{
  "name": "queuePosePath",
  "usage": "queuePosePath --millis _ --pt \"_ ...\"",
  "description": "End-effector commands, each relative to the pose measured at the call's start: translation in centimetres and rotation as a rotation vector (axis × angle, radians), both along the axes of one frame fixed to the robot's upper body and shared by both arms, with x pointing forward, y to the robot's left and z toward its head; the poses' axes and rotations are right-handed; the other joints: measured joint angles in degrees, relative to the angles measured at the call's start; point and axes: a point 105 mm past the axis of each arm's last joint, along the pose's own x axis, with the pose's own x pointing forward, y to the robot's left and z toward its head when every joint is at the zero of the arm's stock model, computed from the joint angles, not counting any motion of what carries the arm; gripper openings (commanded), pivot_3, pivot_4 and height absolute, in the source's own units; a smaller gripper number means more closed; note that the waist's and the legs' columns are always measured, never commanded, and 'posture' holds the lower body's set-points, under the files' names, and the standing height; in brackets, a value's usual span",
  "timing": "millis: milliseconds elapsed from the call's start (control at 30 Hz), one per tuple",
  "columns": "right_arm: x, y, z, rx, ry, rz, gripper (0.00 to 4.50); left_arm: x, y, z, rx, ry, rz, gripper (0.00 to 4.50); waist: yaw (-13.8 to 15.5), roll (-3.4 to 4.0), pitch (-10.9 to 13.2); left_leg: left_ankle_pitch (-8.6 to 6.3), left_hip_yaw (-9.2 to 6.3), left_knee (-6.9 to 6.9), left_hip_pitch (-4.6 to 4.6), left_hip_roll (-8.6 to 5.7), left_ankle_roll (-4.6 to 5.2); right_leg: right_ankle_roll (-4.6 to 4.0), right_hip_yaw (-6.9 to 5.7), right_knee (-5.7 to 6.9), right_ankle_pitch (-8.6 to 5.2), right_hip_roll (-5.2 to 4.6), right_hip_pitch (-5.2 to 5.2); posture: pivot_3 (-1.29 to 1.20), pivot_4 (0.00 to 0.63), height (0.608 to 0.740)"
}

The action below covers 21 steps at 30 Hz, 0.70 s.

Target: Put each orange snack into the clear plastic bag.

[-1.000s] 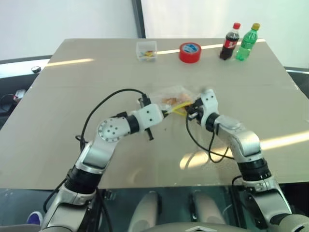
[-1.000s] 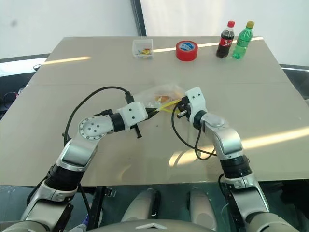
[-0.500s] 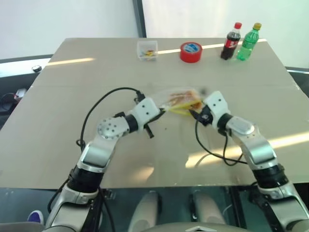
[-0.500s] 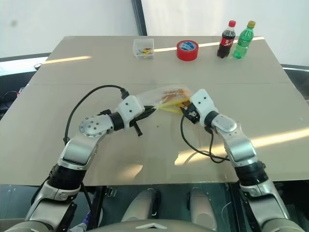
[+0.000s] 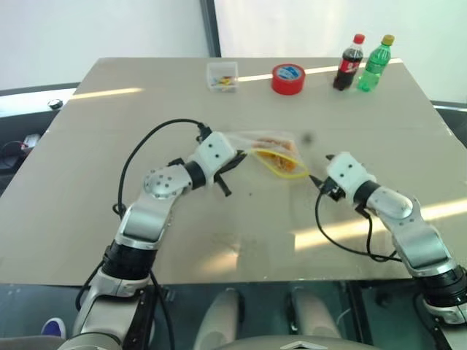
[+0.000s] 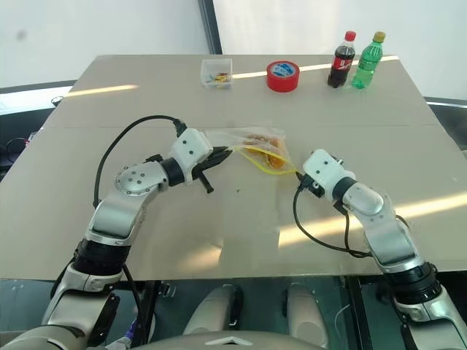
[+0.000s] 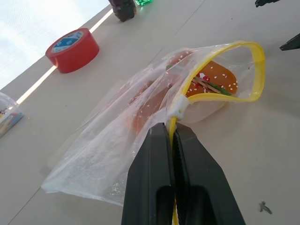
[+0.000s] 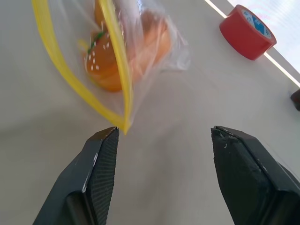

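Gaping bag mouth (image 7: 243, 65), open table (image 5: 87, 182) around.

Both arms are showing silver-grey metal shells with black joint bands. A round disc dotted with small screws is sitting at the left elbow, left of centre. White blocky wrist housings are leading to the left end effector (image 7: 173, 140) and right end effector (image 8: 164, 136), each with two black wedge-shaped fingers. Black cables are looping beside each forearm.

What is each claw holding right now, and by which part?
Left claw pinches the clear plastic bag by its yellow mouth strip. Right claw is open, holding nothing.
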Motion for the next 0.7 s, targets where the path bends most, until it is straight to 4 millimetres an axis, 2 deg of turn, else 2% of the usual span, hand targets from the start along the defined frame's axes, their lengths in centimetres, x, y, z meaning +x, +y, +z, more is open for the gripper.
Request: queuePosePath --millis 33,333,367,400,467,567,600,700 --pt "0.6 0.8 0.7 -0.132 -0.114 0.055 3.19 0.0 -0.2 1.3 -0.016 -0.035 -0.016 0.0 -0.04 0.0 0.0 0.0 0.01 0.0 0.0 0.01 0.0 0.0 0.0 0.0 0.0 0.0 0.0 0.0 0.15 0.74" --pt "2.0 2.3 0.7 -0.151 -0.168 0.082 3.19 0.1 -0.2 1.5 -0.028 -0.029 -0.011 0.0 0.01 -0.01 0.01 0.01 0.02 0.01 0.0 0.01 -0.01 0.0 0.02 0.0 0.0 -0.01 0.0 0.0 0.15 0.74" --pt "2.2 2.3 0.7 -0.146 -0.172 0.073 2.63 0.0 -0.2 1.5 -0.029 -0.028 -0.011 0.0 0.01 -0.01 0.01 0.01 0.01 0.01 0.0 0.01 -0.02 0.0 0.01 -0.01 0.0 0.0 0.0 0.0 0.15 0.74" --pt "2.3 2.4 0.7 -0.15 -0.177 0.076 2.4 0.0 -0.2 1.5 -0.03 -0.028 -0.011 0.0 0.02 -0.01 0.01 0.01 0.01 0.01 0.0 0.01 -0.02 0.0 0.02 -0.01 0.0 0.0 0.0 0.0 0.15 0.74" --pt "2.3 2.5 0.7 -0.153 -0.182 0.082 1.43 0.0 -0.2 1.5 -0.032 -0.027 -0.009 0.0 0.06 -0.01 0.01 0.01 0.02 0.0 0.0 0.01 -0.02 0.0 0.02 -0.01 0.0 -0.01 0.0 0.0 0.15 0.74" --pt "2.3 2.4 0.7 -0.156 -0.191 0.085 0.25 0.0 -0.2 1.6 -0.036 -0.025 -0.008 0.0 0.08 -0.01 0.01 0.01 0.02 0.01 0.0 0.0 -0.02 0.0 0.02 -0.01 0.0 -0.02 0.0 0.0 0.15 0.74" --pt "2.4 2.2 0.9 -0.159 -0.2 0.081 0.04 0.0 -0.2 1.6 -0.038 -0.025 -0.009 0.0 0.08 -0.01 0.01 0.01 0.01 0.01 0.0 0.0 -0.02 0.0 0.02 -0.01 0.0 -0.01 0.0 0.0 0.15 0.74" --pt "2.7 1.1 2.0 -0.143 -0.235 0.042 0.04 0.1 -0.3 1.8 -0.049 -0.03 -0.013 0.0 0.08 -0.01 0.01 0.01 0.02 0.01 0.0 0.01 -0.02 0.0 0.03 0.0 0.0 -0.01 0.0 0.0 0.15 0.74"
